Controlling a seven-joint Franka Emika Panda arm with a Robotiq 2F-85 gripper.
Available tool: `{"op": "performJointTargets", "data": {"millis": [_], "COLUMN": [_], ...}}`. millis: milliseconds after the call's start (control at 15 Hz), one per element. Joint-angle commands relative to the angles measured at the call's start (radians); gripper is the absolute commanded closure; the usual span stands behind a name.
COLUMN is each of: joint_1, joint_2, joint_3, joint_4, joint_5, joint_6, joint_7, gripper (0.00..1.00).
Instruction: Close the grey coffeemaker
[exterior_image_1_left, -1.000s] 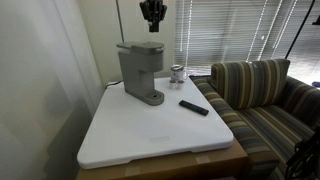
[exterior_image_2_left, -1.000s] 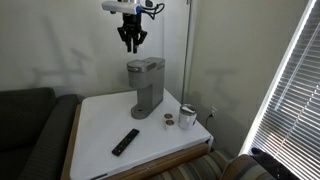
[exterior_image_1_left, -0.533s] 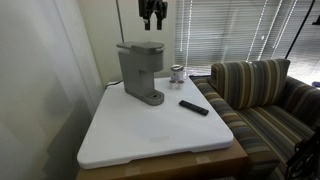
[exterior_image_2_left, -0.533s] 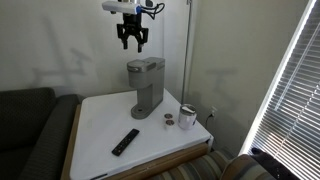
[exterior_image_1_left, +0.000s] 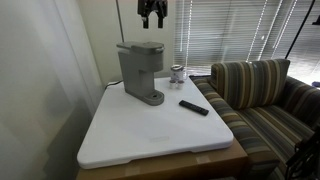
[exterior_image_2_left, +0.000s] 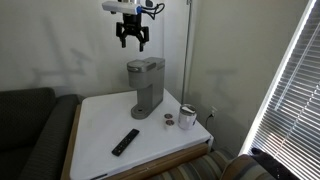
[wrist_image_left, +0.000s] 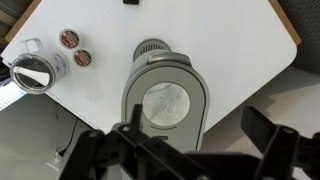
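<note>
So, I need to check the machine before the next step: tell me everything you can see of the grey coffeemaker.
The grey coffeemaker is a tall, boxy machine of matte grey plastic, with a rounded lid on top and a small drip base with a round grate in front. It stands upright near the back of the white table. In the wrist view the lid looks lowered and shows a pale round panel. Nothing touches it; the open gripper hangs above it.

free: open air between gripper (exterior_image_2_left: 134, 44) and coffeemaker (exterior_image_2_left: 146, 85) lid; wide bare table (exterior_image_1_left: 150, 135) in front of the machine. obstacles: flat remote (exterior_image_1_left: 194, 107) and mug (exterior_image_1_left: 177, 73), both off to one side, clear of the machine.
</note>
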Motion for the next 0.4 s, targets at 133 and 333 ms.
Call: {"op": "performJointTargets", "data": {"millis": [133, 333], "joint_1": [0.001, 0.003], "joint_2": [0.0, 0.001], "joint_3": [0.005, 0.005], "joint_4": [0.0, 0.0], "joint_5": [0.002, 0.002], "joint_6": [0.0, 0.0], "joint_7": [-0.011, -0.01], "gripper": [0.0, 0.0]}}
